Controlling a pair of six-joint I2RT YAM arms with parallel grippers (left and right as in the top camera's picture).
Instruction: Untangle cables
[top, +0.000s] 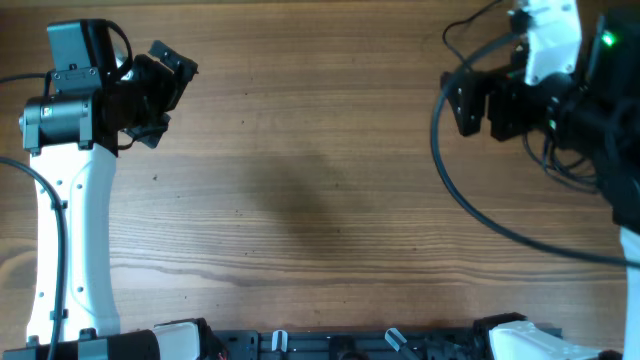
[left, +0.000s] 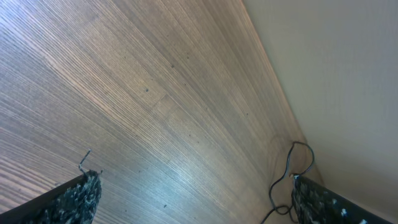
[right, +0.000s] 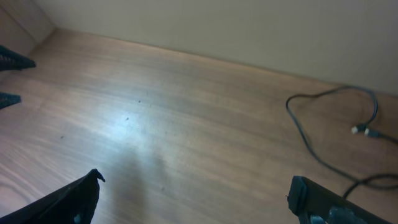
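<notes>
- Wood-grain table (top: 320, 200) fills the overhead frame.
- Plain beige wall (left: 336, 62), upper right in left wrist view.
- Pale glare (right: 127, 127) left of centre, right wrist view.

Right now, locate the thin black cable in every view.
Overhead: cable, top edge, right of centre.
Left wrist: cable lower right, by the table's far edge.
Right wrist: cable right side, pale plug tips showing.
Shared landmark: the table, its wall-side edge, in both wrist views only.
</notes>
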